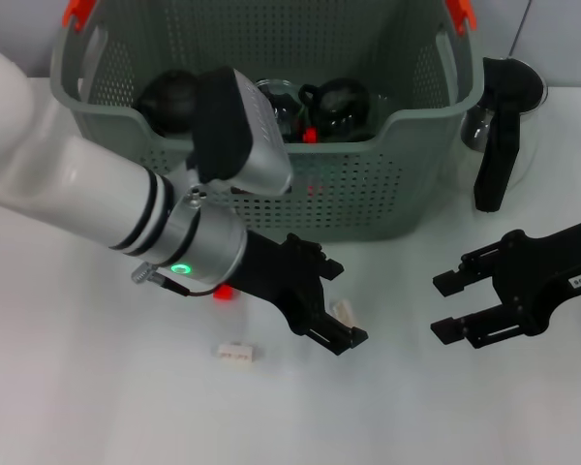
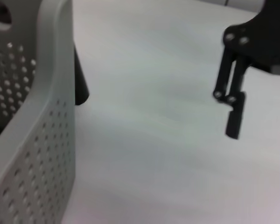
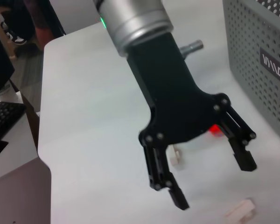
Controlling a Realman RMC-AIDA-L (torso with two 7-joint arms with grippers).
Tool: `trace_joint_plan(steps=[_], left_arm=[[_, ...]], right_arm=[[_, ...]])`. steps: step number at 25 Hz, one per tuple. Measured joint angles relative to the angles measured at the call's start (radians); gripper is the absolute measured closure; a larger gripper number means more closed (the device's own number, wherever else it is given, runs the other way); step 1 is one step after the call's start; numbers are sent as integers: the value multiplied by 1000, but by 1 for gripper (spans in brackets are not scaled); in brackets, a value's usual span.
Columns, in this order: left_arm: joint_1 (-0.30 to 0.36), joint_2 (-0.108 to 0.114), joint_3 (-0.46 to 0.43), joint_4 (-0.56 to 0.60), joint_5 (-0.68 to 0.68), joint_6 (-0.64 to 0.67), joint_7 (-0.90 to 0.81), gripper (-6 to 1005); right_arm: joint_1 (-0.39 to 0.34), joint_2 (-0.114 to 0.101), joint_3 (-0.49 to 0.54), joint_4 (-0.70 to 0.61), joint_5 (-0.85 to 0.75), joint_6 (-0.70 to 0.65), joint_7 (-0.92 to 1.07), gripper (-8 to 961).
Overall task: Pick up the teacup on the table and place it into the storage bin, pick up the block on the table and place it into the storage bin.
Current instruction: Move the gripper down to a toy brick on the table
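Note:
The grey-green storage bin stands at the back middle of the table, and its wall also shows in the left wrist view and the right wrist view. Dark rounded vessels lie inside it; no teacup shows on the table. My left gripper is open in front of the bin, its fingers above a small white block. The right wrist view shows this gripper open with the block beyond its fingertips. My right gripper hovers open to the right, holding nothing.
A second white block lies nearer the front, and a small red piece sits under the left arm. A glass jug with a black handle and lid rises to the right of the bin. A keyboard lies beyond the table edge.

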Motion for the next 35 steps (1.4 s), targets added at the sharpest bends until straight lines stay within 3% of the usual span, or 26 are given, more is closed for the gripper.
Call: trace_joint_plan(steps=[14, 26, 35], left_arm=[[-29, -2, 142, -108, 0, -211, -3, 48], [-31, -5, 194, -128, -6, -283, -11, 52], [-32, -5, 215, -128, -3, -285, -13, 130]], right_arm=[[-5, 0, 0, 0, 0, -1, 2, 288], [-5, 2, 0, 0, 0, -2, 2, 288], [-5, 4, 0, 0, 0, -1, 2, 287]])
